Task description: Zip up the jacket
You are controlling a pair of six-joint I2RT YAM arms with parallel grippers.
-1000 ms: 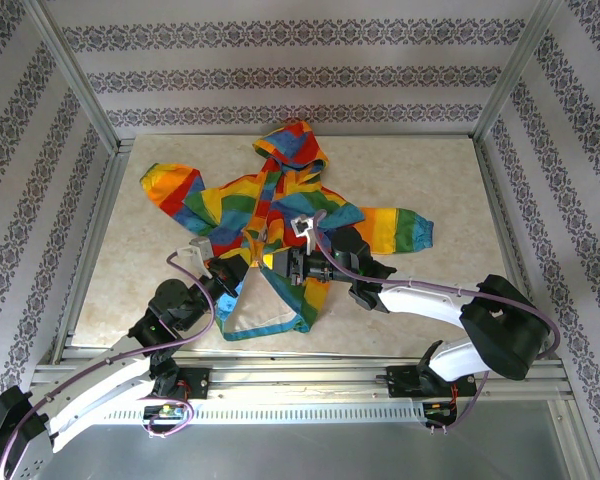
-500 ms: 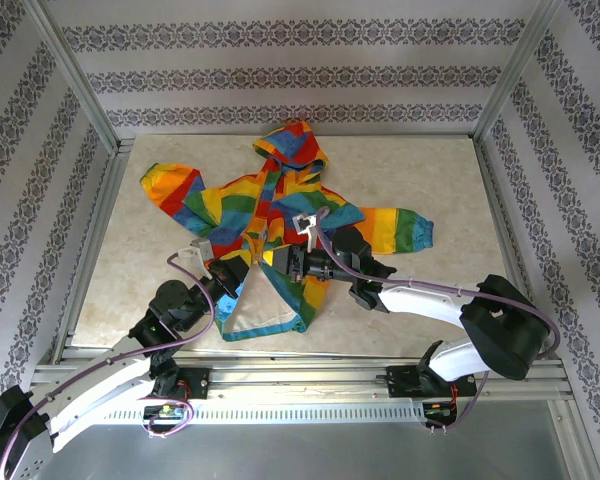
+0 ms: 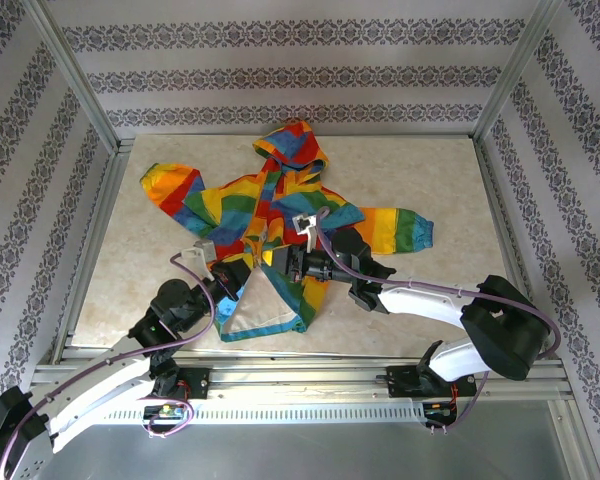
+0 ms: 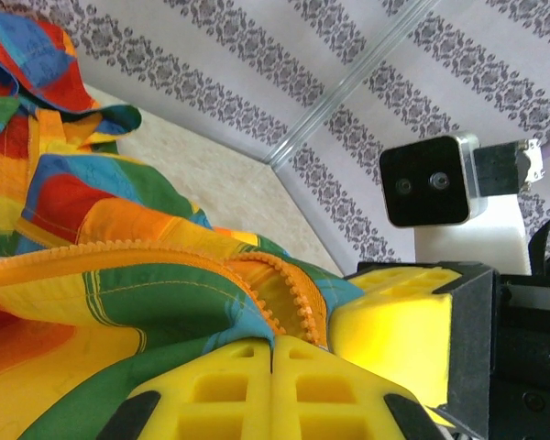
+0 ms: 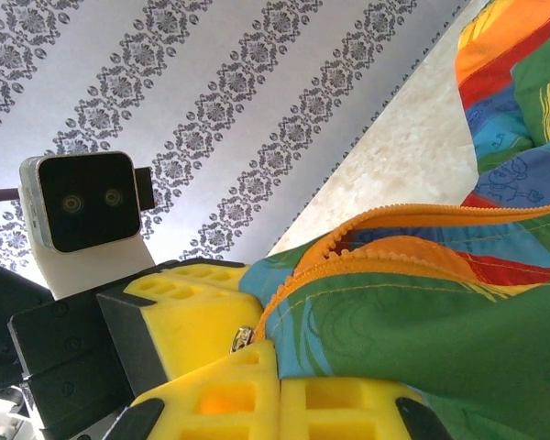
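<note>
left gripper: I am pinching the jacket at its orange zipper, jaws pressed together | right gripper: I am clamping the facing front edge, just beside my left | jacket: lying spread on the table, hood at the far side, lower front gaping open

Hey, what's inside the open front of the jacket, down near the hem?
Between the parted front edges of the jacket, pale lining shows as a wedge. The table beneath it is covered there.
</note>
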